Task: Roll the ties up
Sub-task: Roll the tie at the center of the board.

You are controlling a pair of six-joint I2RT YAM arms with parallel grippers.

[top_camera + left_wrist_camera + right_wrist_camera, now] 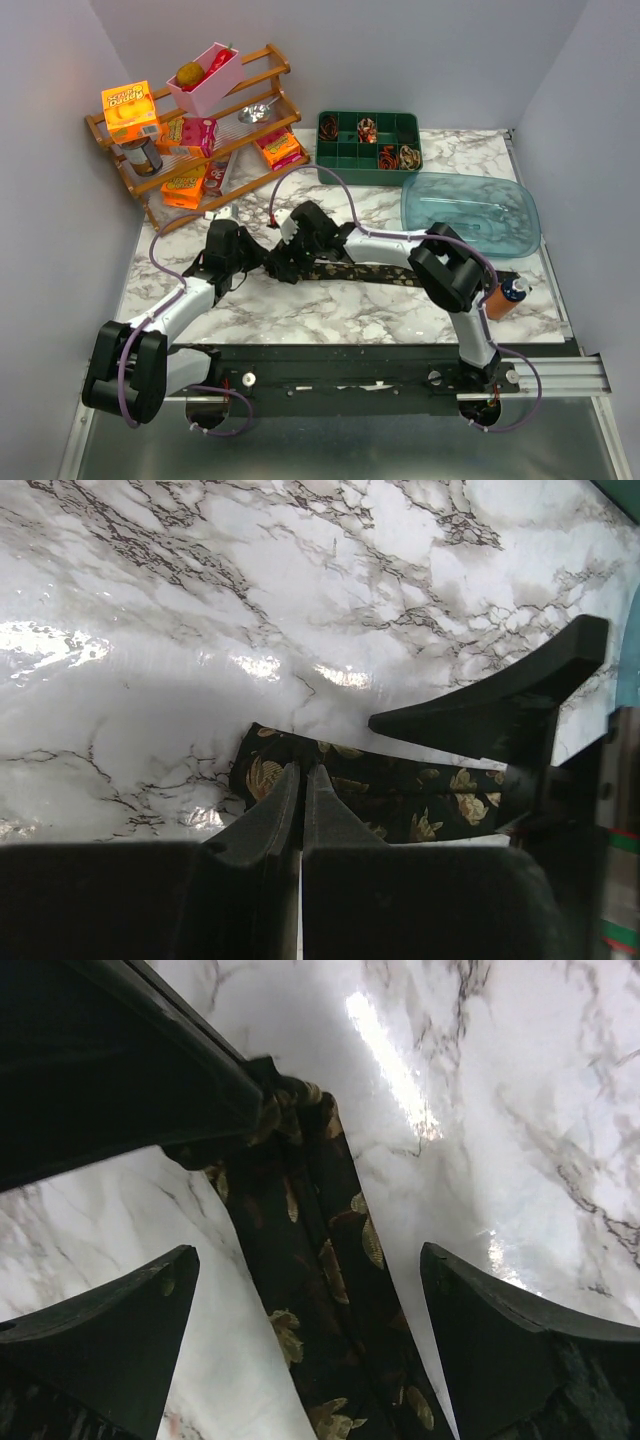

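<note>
Marble-patterned table (350,315) fills the space, with both black-and-white arms reaching in from the near edge toward its middle. At the far left a slanted wooden rack (268,56) carries orange and pink boxes and a pink bin (205,88). On the right lies a clear teal plastic tub (470,212). Just left of it, at the far edge, sits a green compartment tray (330,168).

One long tie (375,273), dark with a small gold leaf print, lies flat across the middle of the table, running left to right between the two arms. The left gripper (302,775) has its fingers pressed together on the tie's left end, where the fabric bunches up at the tips. The right gripper (308,1260) is just beside it with its fingers spread wide, one on each side of the tie, touching no fabric.

Several small coiled ties (388,157) sit in separate compartments of the tray. A small orange bottle (503,300) stands near the right arm.
</note>
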